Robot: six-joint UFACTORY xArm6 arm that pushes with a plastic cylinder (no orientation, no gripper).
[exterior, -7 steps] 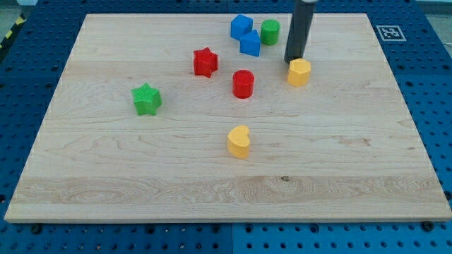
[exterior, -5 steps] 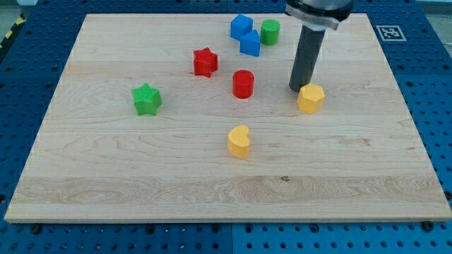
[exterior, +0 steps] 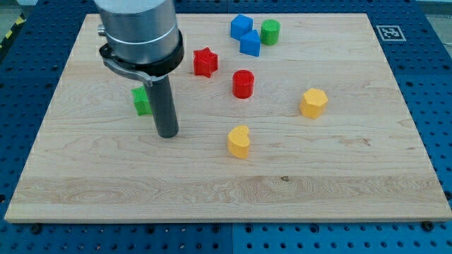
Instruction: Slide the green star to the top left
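The green star (exterior: 141, 101) lies at the board's left middle, partly hidden behind my rod. My tip (exterior: 167, 134) rests on the board just to the lower right of the star, close to it; I cannot tell whether they touch. The arm's grey body covers the board's upper left.
A red star (exterior: 205, 61) and a red cylinder (exterior: 243, 83) lie right of the rod. Two blue blocks (exterior: 244, 35) and a green cylinder (exterior: 270, 32) sit near the top edge. A yellow hexagon (exterior: 313, 102) and a yellow heart-like block (exterior: 239, 140) lie further right and below.
My tip has swept from beside the yellow hexagon at the right across to the green star at the left. The yellow hexagon was pushed down and right earlier and now lies still.
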